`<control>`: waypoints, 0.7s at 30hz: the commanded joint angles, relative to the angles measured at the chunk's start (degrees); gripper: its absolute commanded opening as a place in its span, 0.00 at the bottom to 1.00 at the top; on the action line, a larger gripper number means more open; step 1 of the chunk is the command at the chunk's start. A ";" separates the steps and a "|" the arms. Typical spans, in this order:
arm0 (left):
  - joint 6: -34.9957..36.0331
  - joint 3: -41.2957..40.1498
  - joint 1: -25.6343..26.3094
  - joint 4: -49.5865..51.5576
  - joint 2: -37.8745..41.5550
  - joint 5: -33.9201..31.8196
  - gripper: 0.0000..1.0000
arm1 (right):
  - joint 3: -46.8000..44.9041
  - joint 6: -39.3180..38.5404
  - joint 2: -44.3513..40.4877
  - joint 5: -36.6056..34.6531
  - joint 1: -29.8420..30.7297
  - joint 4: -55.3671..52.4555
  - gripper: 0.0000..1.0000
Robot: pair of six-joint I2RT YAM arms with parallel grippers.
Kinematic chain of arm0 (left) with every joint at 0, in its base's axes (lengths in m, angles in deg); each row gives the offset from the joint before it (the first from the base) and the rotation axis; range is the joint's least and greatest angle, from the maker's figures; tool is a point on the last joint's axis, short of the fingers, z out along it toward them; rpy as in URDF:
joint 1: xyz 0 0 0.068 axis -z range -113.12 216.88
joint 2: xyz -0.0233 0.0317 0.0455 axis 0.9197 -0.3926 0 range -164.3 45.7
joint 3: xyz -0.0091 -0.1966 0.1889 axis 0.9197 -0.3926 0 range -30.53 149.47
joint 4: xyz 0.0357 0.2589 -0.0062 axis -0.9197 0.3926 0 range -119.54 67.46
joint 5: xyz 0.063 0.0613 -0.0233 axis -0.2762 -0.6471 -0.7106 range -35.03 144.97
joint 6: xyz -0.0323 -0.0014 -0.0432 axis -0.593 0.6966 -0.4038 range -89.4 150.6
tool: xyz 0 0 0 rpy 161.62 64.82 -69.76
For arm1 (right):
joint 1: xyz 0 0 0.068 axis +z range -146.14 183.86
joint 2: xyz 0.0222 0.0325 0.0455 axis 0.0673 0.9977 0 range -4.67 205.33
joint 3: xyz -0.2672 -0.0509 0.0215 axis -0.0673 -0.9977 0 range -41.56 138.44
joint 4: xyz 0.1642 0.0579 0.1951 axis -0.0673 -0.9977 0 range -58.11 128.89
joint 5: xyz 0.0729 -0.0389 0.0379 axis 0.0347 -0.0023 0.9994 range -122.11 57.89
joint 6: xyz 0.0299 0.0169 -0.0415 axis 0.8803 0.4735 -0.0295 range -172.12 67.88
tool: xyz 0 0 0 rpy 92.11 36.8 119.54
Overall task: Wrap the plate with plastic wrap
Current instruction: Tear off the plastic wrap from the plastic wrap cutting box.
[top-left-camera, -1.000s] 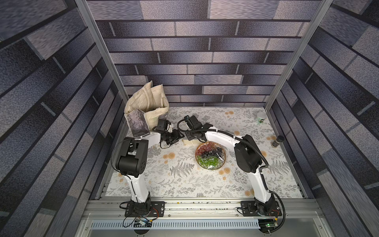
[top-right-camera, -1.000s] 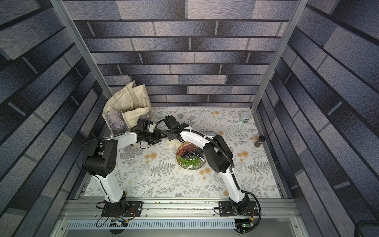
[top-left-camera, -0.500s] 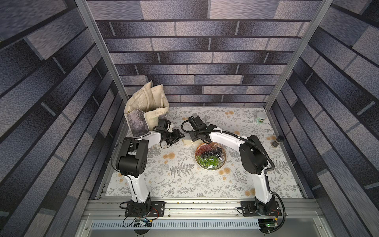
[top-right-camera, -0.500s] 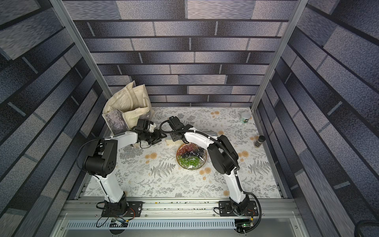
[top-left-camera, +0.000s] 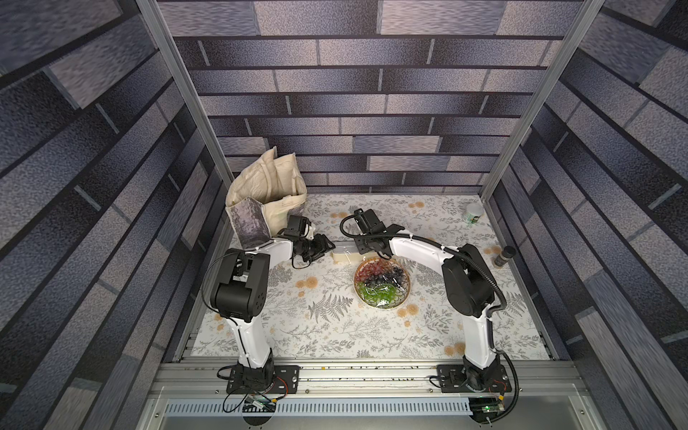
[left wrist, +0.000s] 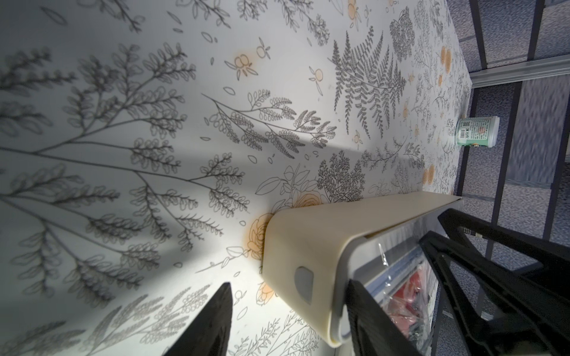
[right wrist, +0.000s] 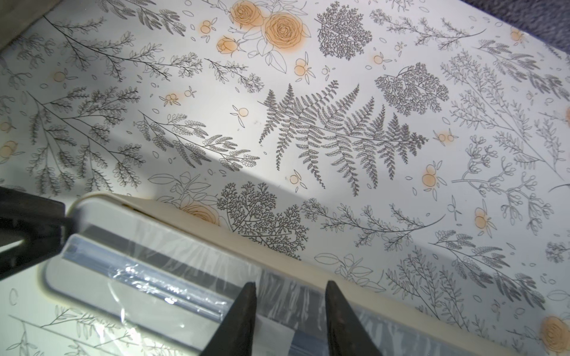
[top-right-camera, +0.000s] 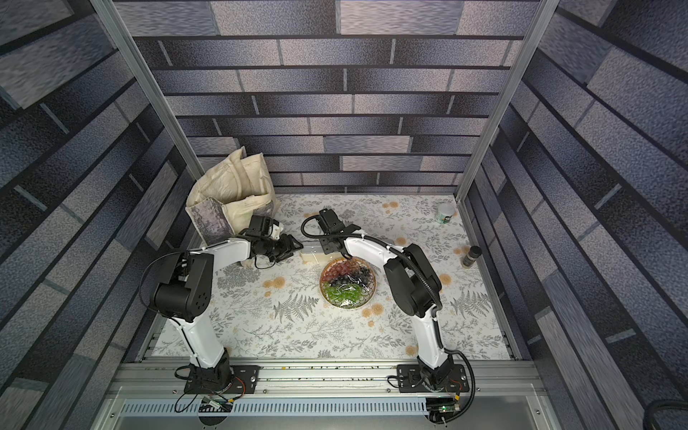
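Floral tabletop (top-left-camera: 316, 335) | left gripper (left wrist: 291, 286) agape astride dispenser (left wrist: 308, 240) | right gripper (right wrist: 291, 283) unclenched above plastic wrap (right wrist: 172, 271) | best braced, then cut cleanly

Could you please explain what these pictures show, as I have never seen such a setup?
This is a robot with a left arm and a right arm, mounted side by side, each ending in a two-fingered tool. Two pictures look down from overhead; two come from cameras on the wrists. On the flowered table sit a plate of grapes, a long cream dispenser behind it with clear plastic wrap drawn from it over the grapes, a tote bag, a white-lidded jar and a small dark bottle. The left tool stands open around one end of the dispenser; the right tool is open over the wrap on it. Neither visibly grips anything.
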 commanded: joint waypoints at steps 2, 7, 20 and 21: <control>1.57 0.44 0.46 4.50 -1.75 -3.68 0.61 | -2.57 -0.90 -3.81 -2.53 -1.53 -1.58 0.39; 1.65 0.53 0.42 4.71 -1.76 -3.86 0.61 | -4.96 -1.05 -5.52 -3.38 -2.54 -0.93 0.39; 1.55 0.92 0.69 5.01 -1.85 -4.13 0.61 | -7.48 0.45 -9.25 -0.19 -4.66 0.95 0.41; 1.60 0.96 0.73 5.03 -1.85 -4.13 0.61 | -6.60 0.69 -9.13 0.33 -4.67 0.57 0.41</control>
